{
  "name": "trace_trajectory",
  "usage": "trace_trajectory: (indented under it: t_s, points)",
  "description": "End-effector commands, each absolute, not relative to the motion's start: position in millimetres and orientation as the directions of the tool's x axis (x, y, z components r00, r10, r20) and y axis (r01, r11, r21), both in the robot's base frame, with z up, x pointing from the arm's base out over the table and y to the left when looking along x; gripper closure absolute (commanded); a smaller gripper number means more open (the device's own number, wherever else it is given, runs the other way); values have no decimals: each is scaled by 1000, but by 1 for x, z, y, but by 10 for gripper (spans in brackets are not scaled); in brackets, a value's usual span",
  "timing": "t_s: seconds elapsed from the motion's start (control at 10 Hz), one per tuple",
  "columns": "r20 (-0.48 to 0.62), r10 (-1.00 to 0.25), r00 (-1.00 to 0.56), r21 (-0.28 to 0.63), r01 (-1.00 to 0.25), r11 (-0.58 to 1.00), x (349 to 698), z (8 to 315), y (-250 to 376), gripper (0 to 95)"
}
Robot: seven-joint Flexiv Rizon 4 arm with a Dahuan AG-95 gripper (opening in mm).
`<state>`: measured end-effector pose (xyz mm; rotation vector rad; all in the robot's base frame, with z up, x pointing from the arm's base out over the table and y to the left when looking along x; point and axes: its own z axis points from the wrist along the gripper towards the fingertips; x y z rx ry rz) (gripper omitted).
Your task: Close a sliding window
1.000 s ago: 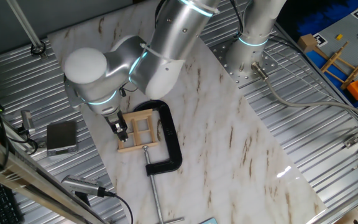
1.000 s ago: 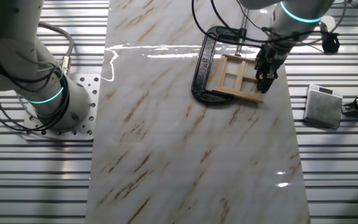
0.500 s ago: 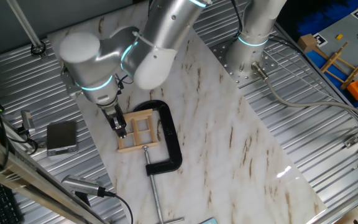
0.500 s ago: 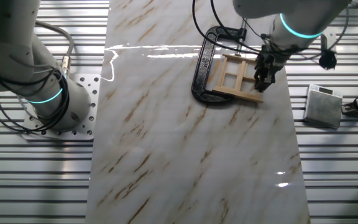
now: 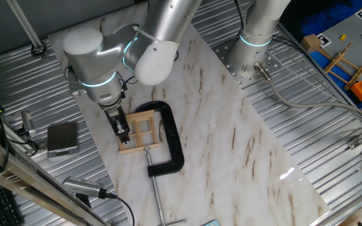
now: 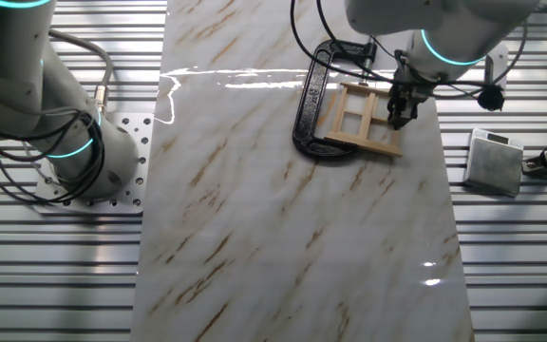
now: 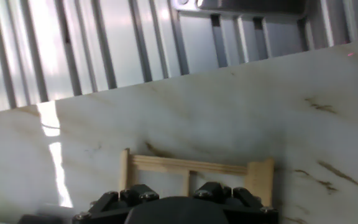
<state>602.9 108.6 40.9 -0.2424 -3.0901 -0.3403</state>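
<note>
The sliding window [image 5: 138,130] is a small light-wood frame with crossbars, lying flat on the marble board [image 5: 231,144]. A black C-clamp [image 5: 172,143] holds it on one side. It also shows in the other fixed view [image 6: 362,118]. My gripper [image 5: 122,130] points down at the window's outer edge, on the side away from the clamp, with its fingers apart and nothing held. In the other fixed view the gripper [image 6: 398,111] stands over the frame's right side. In the hand view the window's top bar [image 7: 191,165] shows just beyond the dark gripper body [image 7: 173,202].
A small grey box [image 5: 62,137] lies on the ribbed metal table left of the board. The second arm's base [image 5: 251,53] stands at the board's far end. Coloured toys with a ladder-like wooden frame [image 5: 347,63] are at the far right. Cables [image 5: 99,194] run at the front left.
The arm's upper joints have swung left and back. The gripper has shifted only slightly along the window's edge and stays low at the frame.
</note>
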Motion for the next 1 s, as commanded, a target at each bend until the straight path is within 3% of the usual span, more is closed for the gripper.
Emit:
trace_trajectory:
  t_s: [0.1,1.0]
  points:
    - [30,157,-987,241,160,957,608,39,116,380]
    - [28,177,-984,281,178,943,604,33,130,380]
